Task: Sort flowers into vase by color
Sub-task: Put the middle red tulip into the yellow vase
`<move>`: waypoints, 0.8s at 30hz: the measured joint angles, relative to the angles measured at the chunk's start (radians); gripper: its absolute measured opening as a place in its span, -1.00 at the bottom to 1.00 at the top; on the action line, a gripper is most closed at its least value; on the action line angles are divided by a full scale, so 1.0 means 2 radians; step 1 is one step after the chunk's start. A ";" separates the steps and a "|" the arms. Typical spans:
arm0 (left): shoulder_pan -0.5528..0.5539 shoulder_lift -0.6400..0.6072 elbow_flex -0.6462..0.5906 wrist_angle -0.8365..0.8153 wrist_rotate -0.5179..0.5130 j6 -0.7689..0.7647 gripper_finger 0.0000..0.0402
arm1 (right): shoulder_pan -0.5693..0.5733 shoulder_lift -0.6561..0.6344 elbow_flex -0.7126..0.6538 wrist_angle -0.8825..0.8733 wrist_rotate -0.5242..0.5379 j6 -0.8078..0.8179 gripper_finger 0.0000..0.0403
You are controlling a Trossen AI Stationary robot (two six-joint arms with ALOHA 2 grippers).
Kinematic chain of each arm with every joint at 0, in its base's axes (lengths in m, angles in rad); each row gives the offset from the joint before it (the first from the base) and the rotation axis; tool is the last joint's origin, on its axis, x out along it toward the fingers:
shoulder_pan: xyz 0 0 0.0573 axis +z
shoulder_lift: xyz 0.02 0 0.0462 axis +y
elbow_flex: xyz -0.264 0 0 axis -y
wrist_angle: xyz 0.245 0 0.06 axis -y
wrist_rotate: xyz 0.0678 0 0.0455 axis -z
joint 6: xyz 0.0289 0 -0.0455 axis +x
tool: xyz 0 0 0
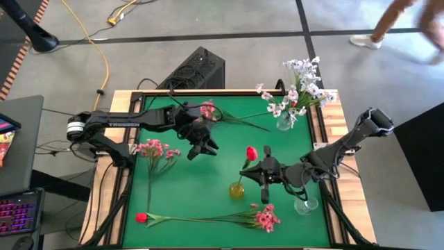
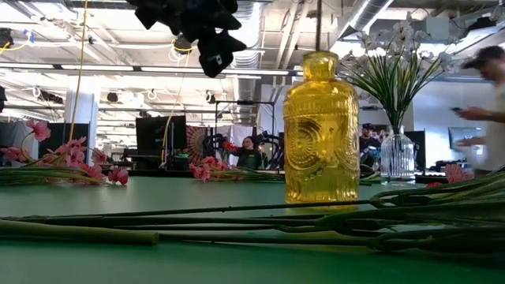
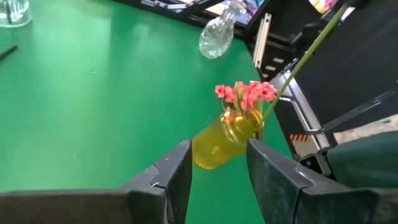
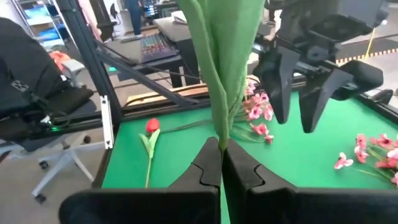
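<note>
My right gripper (image 1: 255, 171) (image 4: 221, 163) is shut on a red tulip (image 1: 251, 153) whose stem runs down to the mouth of the yellow glass vase (image 1: 237, 189) (image 2: 322, 130). My left gripper (image 1: 202, 146) (image 3: 217, 171) hangs open above the table, left of that vase (image 3: 222, 142). White sprays (image 1: 300, 83) stand in a clear vase (image 1: 284, 123) at the far right. Pink sprays lie flat at the left (image 1: 155, 148), far middle (image 1: 208, 110) and near edge (image 1: 266, 218). Another red tulip (image 1: 141, 217) lies at the near left. My right gripper pinches the tulip's green stem and leaf (image 4: 219, 134) between its two fingers, below the bud. The fingers come level from the table's right, across the stem. The tulip stands nearly upright, bud above the fingers, with its thin lower stem (image 2: 318, 24) going down into the yellow vase's mouth.
An empty clear vase (image 1: 305, 204) stands under the right arm near the table's right edge. Long green stems (image 2: 237, 229) lie along the near edge. There is bare green table (image 1: 201, 187) between the two arms. A person (image 2: 485, 102) walks beyond the far right corner.
</note>
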 joint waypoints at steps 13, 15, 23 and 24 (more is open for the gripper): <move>-0.005 -0.004 0.000 -0.033 -0.013 0.016 -0.31 | -0.016 0.000 -0.001 -0.009 -0.008 -0.004 -0.87; -0.005 -0.004 0.000 -0.037 -0.014 0.020 -0.31 | -0.016 0.000 -0.001 -0.017 -0.015 -0.002 -0.87; -0.006 -0.026 0.000 -0.067 -0.028 0.028 -0.31 | -0.020 0.008 -0.001 -0.050 -0.025 0.015 -0.87; -0.006 -0.031 0.000 -0.070 -0.033 0.028 -0.31 | -0.022 0.011 -0.001 -0.053 -0.032 0.014 -0.87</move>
